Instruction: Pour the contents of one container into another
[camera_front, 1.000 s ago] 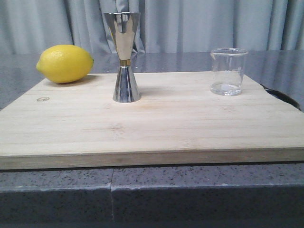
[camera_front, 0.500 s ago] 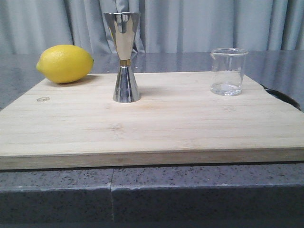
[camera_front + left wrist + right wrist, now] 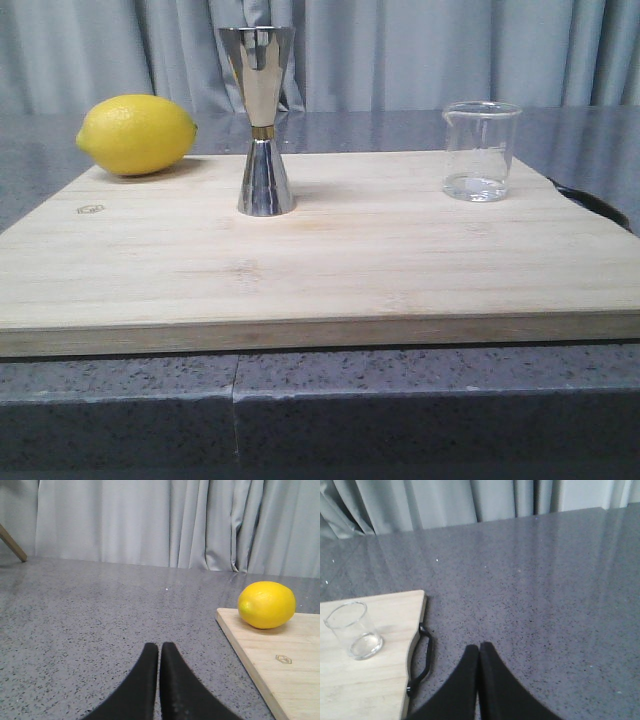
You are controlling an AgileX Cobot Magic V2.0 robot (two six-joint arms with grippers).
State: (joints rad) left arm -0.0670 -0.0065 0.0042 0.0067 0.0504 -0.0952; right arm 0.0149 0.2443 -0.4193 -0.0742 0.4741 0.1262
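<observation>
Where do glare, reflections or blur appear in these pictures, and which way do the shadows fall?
Front view: the jigger mirrors the curtains; short soft shadows fall rightward from the jigger and the lemon; the beaker is sharp. Right wrist view: pale sheen on the countertop. Left wrist view: the countertop looks sharp.

Grey speckled stone countertop (image 3: 120, 400) carrying a pale wooden cutting board (image 3: 330, 270), which lies flat on it and spans most of the front view. A black handle (image 3: 422, 660) is fixed to the board's right edge. Bare countertop extends to the board's left and right in both wrist views
</observation>
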